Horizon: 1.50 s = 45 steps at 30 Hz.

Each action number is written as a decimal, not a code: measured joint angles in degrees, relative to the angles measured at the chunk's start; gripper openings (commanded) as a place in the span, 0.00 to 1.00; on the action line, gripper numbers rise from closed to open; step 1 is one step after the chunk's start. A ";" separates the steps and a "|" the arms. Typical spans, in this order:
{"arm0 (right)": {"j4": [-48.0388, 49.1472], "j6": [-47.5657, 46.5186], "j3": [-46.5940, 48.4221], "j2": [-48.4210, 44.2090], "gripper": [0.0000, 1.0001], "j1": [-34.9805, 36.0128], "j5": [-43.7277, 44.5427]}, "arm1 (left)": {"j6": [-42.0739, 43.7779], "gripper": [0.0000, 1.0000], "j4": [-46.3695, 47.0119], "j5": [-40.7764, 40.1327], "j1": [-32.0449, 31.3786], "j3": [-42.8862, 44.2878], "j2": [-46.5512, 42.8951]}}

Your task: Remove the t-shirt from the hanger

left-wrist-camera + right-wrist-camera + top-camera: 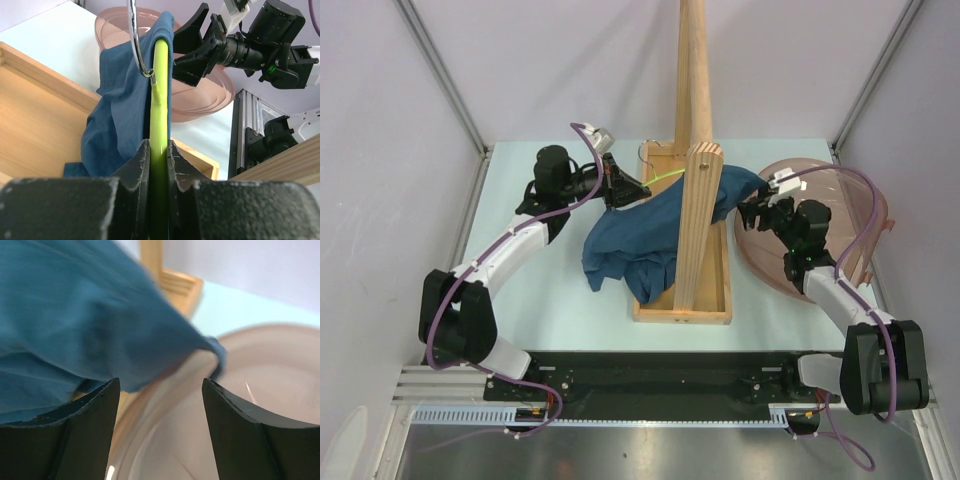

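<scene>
Left jaws clamp the thin lime-green hanger (161, 90); right jaws stand apart near the soft, rumpled t-shirt (75, 320).

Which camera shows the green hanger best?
The left wrist view: the hanger runs up from the left hand to its silver hook. The top view shows a thin green sliver; the right wrist view, none.

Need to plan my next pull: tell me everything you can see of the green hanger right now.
The hanger is a thin lime-green bar, plastic by its look, with a silver metal hook at its middle whose top runs out of view. The left gripper is shut on its near end, holding it aloft, pointing toward the wooden stand. The t-shirt drapes over its far half and hides that end; the near half is bare.
</scene>
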 measured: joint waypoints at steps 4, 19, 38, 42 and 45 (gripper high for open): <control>1.97 -5.55 0.09 0.31 0.68 3.67 2.08 | 0.33 0.00 -0.09 0.61 0.11 -0.02 0.00; 11.08 -9.03 -0.07 1.49 0.00 5.33 11.15 | 0.48 0.00 -0.11 1.03 0.33 0.00 0.00; -13.64 2.71 13.57 -6.43 0.40 9.66 27.23 | 0.39 0.00 1.27 0.83 0.52 -0.11 0.00; -25.83 8.41 24.26 -4.57 0.69 10.49 27.36 | -0.07 0.00 2.36 0.55 0.83 -0.48 -0.02; -32.46 14.53 26.18 -6.51 0.74 11.52 28.26 | -1.09 0.00 2.99 0.20 0.87 -1.51 -0.02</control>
